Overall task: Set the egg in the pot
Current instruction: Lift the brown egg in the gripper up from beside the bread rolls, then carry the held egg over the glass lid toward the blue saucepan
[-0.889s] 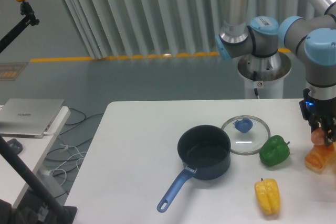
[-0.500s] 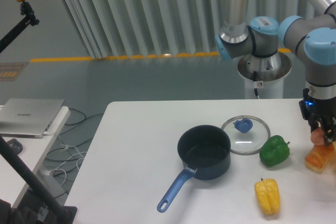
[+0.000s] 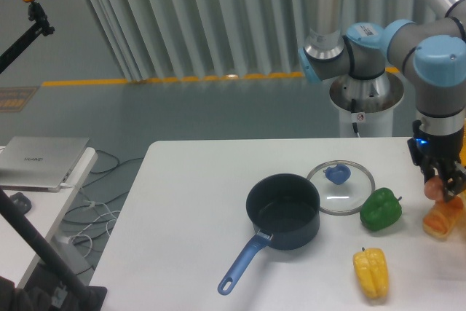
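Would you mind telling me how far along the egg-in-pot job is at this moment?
Done: the gripper is shut on the egg, lifted clear of the table above the orange bread-like item. In hand: carrying it. Left: moving it past the green pepper to the empty pot and releasing it.

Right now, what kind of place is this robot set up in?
Probably a robotics lab or test cell: a pedestal-mounted arm at a white table with toy food, a yellow floor line, and a laptop on a side desk.

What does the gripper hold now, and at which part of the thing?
The gripper holds the egg between its jaws, closed on the egg's sides, lifted just above the orange bread-like item.
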Robot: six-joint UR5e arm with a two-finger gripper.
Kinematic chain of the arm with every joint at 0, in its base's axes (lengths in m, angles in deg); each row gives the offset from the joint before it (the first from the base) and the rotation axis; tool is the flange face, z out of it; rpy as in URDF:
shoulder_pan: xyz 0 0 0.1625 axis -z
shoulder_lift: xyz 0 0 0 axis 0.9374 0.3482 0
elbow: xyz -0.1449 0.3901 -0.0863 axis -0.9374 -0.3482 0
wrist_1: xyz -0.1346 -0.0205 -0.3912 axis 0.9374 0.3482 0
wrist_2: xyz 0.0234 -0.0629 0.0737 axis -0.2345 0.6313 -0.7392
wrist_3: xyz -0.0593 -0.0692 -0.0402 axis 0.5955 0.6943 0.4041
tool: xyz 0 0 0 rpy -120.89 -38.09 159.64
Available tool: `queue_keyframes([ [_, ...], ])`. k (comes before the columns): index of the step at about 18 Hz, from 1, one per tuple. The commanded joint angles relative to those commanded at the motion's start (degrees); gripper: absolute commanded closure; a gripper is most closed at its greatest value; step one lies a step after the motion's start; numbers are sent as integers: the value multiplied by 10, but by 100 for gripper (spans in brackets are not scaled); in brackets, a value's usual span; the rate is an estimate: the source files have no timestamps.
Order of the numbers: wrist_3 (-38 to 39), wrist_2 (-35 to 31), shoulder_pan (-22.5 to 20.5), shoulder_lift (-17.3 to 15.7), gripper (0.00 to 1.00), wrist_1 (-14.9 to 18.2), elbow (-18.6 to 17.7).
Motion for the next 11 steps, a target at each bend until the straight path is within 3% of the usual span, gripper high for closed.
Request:
queue_keyframes([
  [11,171,-4,104,-15,91,-3,0],
])
